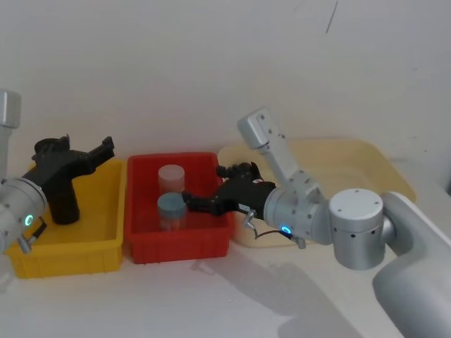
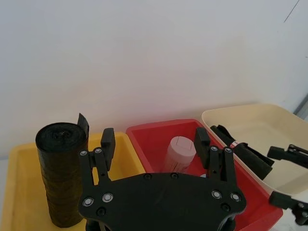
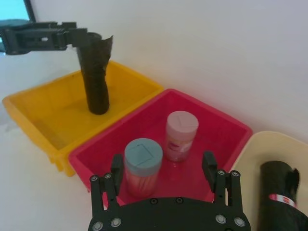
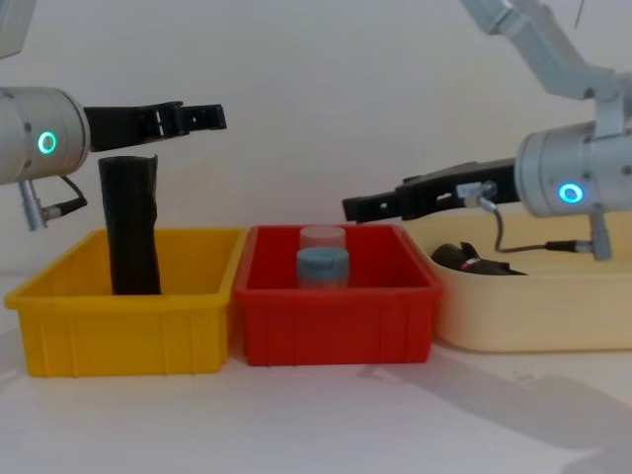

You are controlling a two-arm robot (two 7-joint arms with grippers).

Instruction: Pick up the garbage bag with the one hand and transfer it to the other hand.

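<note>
Since the garbage bag (image 4: pixel 472 263), a black crinkly plastic roll with a red-and-white band, is seen lying in the cream plastic tray (image 4: pixel 533 318) at middle right, both claws are held wide and empty: the green-ringed left gripper (image 4: pixel 200 117) at upper left by the top of a plain black roll (image 4: pixel 130 227), the blue-ringed right gripper (image 4: pixel 354 208) above the red plastic bin (image 4: pixel 336 331).

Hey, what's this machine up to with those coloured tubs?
Nothing is being held yet. The left pincer hangs open above the yellow tub, near the top of a plain black roll standing in it. The right pincer, also open, hovers over the red tub, which holds two jars. The labelled garbage bag, meant to be passed between them, lies in the cream tub.
</note>
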